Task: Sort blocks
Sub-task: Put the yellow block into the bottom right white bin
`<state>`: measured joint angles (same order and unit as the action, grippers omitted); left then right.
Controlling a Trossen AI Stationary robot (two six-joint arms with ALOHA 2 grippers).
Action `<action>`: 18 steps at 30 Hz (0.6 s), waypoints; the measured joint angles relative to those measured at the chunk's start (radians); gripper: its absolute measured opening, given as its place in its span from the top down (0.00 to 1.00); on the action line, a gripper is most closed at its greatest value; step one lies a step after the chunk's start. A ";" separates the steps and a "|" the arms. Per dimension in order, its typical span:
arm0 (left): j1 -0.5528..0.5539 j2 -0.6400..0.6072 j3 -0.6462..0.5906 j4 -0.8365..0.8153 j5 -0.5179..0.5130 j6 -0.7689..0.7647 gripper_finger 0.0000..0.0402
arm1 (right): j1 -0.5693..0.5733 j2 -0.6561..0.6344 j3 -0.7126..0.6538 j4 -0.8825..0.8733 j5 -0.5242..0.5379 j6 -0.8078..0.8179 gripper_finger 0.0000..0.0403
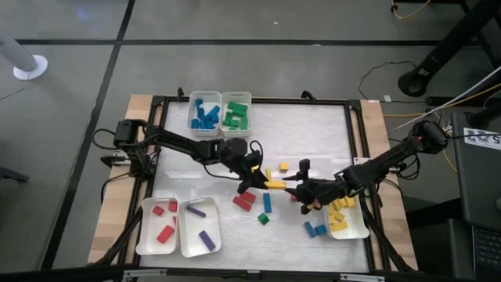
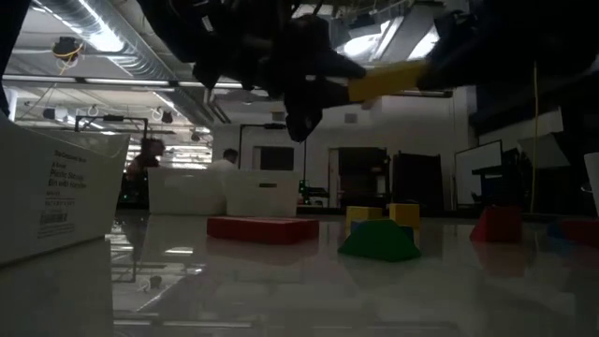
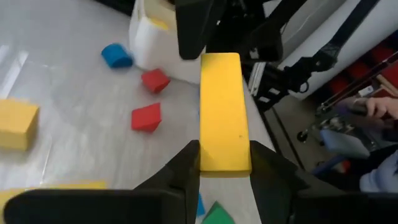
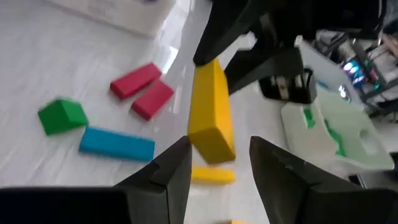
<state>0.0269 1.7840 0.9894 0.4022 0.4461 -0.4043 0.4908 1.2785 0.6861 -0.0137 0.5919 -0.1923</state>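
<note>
Yellow wooden bar (image 3: 224, 112) pinched in left gripper (image 3: 225, 163); right gripper (image 4: 219, 163) part open at the bar's other end; several loose blocks (image 1: 244, 201) remain unsorted.

Yellow bar (image 3: 224, 112), red blocks (image 4: 142, 89), blue bar (image 4: 117, 144), green block (image 4: 61, 116)

high: overhead, straight down | low: table-level, across | wrists: close (both share yellow bar (image 3: 224, 112))

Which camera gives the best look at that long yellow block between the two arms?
The left wrist view: the yellow bar stands large in its middle, clamped by the left gripper. High view shows a sliver, low view its long side, right wrist view an angled side.
</note>
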 joint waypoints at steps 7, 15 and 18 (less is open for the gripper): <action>-0.002 0.000 0.000 0.024 0.000 -0.013 0.75 | 0.000 0.000 0.000 0.089 0.000 -0.075 0.60; -0.003 0.000 0.000 0.064 0.004 -0.023 0.74 | 0.000 0.000 0.000 0.091 -0.007 -0.083 0.77; -0.003 0.000 0.000 0.065 0.007 -0.032 0.74 | 0.000 0.000 0.000 0.088 -0.007 -0.093 0.83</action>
<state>0.0242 1.7840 0.9897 0.4669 0.4536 -0.4361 0.4908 1.2789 0.6861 0.0740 0.5846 -0.2850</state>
